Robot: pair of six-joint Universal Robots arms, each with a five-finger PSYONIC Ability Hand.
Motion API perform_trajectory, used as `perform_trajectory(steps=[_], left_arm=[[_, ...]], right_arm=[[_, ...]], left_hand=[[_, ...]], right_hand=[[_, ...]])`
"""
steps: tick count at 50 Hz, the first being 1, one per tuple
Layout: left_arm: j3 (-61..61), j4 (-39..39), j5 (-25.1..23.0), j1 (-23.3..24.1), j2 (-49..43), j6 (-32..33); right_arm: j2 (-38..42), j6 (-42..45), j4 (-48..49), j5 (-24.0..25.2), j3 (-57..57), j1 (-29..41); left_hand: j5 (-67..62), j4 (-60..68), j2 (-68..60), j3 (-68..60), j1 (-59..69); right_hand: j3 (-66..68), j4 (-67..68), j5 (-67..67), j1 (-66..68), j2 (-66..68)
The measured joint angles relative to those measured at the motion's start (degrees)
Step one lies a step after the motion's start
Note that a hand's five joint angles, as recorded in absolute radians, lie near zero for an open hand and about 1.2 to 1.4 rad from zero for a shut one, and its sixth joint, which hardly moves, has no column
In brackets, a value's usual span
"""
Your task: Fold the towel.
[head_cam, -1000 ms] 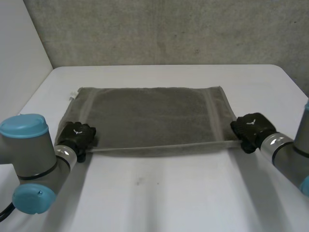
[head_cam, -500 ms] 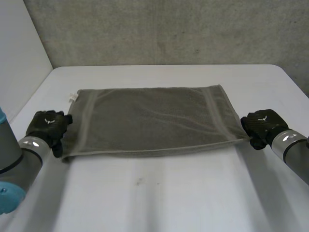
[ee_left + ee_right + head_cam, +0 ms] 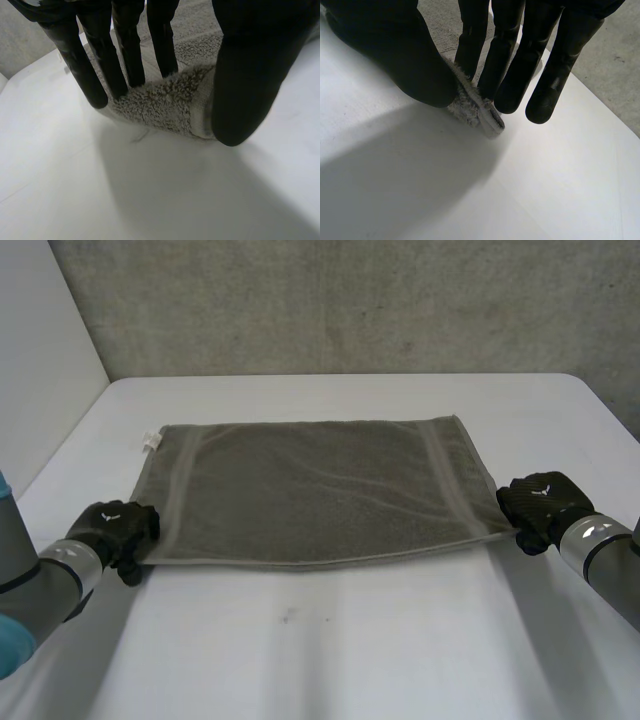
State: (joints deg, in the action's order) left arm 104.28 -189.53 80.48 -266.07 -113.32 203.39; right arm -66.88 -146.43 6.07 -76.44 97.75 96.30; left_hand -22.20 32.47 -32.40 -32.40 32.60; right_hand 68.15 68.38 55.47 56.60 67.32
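Left hand (image 3: 115,532) sits further in and nearer than half a second ago, now at the towel's (image 3: 310,490) near left corner. The towel's near edge lies nearer and flatter than before, and the right hand (image 3: 540,506) has barely shifted at the near right corner. The towel lies spread on the white table (image 3: 330,650), centre to far, with a small white tag (image 3: 150,440) at its far left corner. Its long axis runs left to right, roughly parallel to the table's near edge, short banded ends left and right. In the left wrist view, straight fingers (image 3: 127,55) and the thumb bracket the fluffy corner (image 3: 160,102) in a loose pinch. In the right wrist view, the thumb (image 3: 395,55) and fingers nip only the thin corner tip (image 3: 475,107). Risks: the right pinch is shallow, so the corner probably slips out on a lift. The left grip looks slack and may drop its corner too. If one hand rises or travels ahead of the other, the edge skews and the fold lands crooked. Dragging could bunch the towel.
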Motion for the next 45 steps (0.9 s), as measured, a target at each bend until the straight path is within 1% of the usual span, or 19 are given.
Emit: perform_trajectory(steps=[3,5,6,10,11,17,21,24,30,32,33,34,35,36,37,38,39,41,45], left_arm=[[-1.03,-2.15,0.09,0.21,-2.04,-0.13],[-1.28,-2.83,0.1,0.26,-2.51,-0.15],[-1.77,-4.38,0.11,0.33,-3.5,-0.19],[-2.35,-6.92,0.12,0.42,-4.85,-0.17],[-2.43,-7.47,0.1,0.43,-5.1,-0.15],[-2.08,-8.79,0.1,0.55,-4.99,0.02],[-0.23,-7.1,0.16,0.66,-1.15,0.39],[1.81,-3.74,0.15,0.56,3.68,0.72],[5.3,7.82,0.06,-0.34,14.14,2.43],[6.33,14.46,0.01,-1.32,18.36,4.35],[6.86,19.11,-0.05,-2.3,20.85,6.09],[6.86,19.11,-0.05,-2.3,20.85,6.09],[7.39,25.3,-0.31,-3.81,23.92,8.8],[7.39,25.3,-0.31,-3.81,23.92,8.8],[7.6,29.19,-0.79,-4.92,25.73,10.74],[7.68,31.17,-1.17,-5.56,26.61,11.79],[7.68,31.17,-1.17,-5.56,26.61,11.79],[7.54,35.57,-3.67,-7.65,28.67,14.7],[6.51,34.63,-7.49,-9.23,28.57,15.81]], right_arm=[[0.07,0.0,0.32,-0.02,0.16,0.03],[0.08,0.0,0.37,-0.02,0.19,0.03],[0.09,0.0,0.45,-0.02,0.2,0.03],[0.07,0.03,0.47,-0.02,0.17,-0.03],[0.04,0.07,0.46,-0.03,0.14,-0.07],[-0.38,0.63,0.11,-0.12,-0.31,-0.25],[-1.83,2.33,-2.54,-0.2,-0.87,-0.37],[-4.14,5.47,-7.37,-0.09,-0.95,-0.59],[-9.67,14.68,-20.41,0.26,0.66,-1.84],[-12.47,19.5,-26.32,0.37,2.12,-2.69],[-14.65,23.07,-30.29,0.44,3.42,-3.45],[-14.65,23.07,-30.29,0.44,3.42,-3.45],[-17.4,27.34,-34.65,0.66,5.02,-4.48],[-17.4,27.34,-34.65,0.66,5.02,-4.48],[-19.32,30.16,-37.31,0.98,6.03,-5.31],[-21.52,33.35,-40.28,1.75,7.03,-6.36],[-21.52,33.35,-40.28,1.75,7.03,-6.36],[-25.14,38.28,-44.5,4.56,7.78,-8.32],[-25.91,38.49,-44.96,8.77,5.29,-9.28]], left_hand=[[-7.62,7.4,-7.79,-7.78,8.08],[-7.62,7.4,-7.79,-7.78,8.08],[-16.97,16.88,-17.2,-16.91,17.3],[-22.14,22.15,-22.72,-22.15,22.37],[-29.41,29.34,-29.41,-29.18,29.23],[-34.96,35.55,-35.69,-35.27,33.62],[-36.1,36.83,-36.94,-36.45,34.43],[-36.33,37.05,-37.13,-36.61,34.49],[-36.38,37.13,-37.28,-36.79,34.71],[-36.53,37.17,-37.3,-36.81,34.71],[-36.53,37.19,-37.3,-36.82,34.71],[-36.53,37.19,-37.3,-36.82,34.71],[-36.53,37.23,-37.3,-36.84,34.71],[-36.53,37.23,-37.3,-36.84,34.71],[-36.53,37.26,-37.3,-36.86,34.72],[-36.53,37.27,-37.31,-36.87,34.72],[-36.53,37.27,-37.31,-36.87,34.72],[-36.53,37.29,-37.32,-36.87,34.72],[-36.55,37.3,-37.34,-36.87,34.73]], right_hand=[[0.0,0.0,0.0,0.0,0.0],[0.0,0.0,0.0,0.0,0.0],[0.0,0.0,0.0,0.0,0.0],[0.0,0.0,0.0,0.0,0.0],[0.0,0.0,0.0,0.0,0.0],[0.0,0.0,0.0,0.0,0.0],[0.0,0.0,0.0,0.0,0.0],[0.0,0.0,0.0,0.0,0.0],[0.0,0.0,0.02,0.0,0.0],[0.0,0.0,0.04,0.0,0.0],[0.0,0.0,0.05,0.0,0.0],[0.0,0.0,0.05,0.0,0.0],[0.0,0.0,0.05,0.0,0.0],[0.0,0.0,0.05,0.0,0.0],[0.0,0.0,0.05,0.0,0.0],[0.0,0.0,0.05,0.0,0.0],[0.0,0.0,0.05,0.0,0.0],[0.0,0.0,0.07,0.0,0.0],[0.0,0.0,0.12,0.0,0.0]])
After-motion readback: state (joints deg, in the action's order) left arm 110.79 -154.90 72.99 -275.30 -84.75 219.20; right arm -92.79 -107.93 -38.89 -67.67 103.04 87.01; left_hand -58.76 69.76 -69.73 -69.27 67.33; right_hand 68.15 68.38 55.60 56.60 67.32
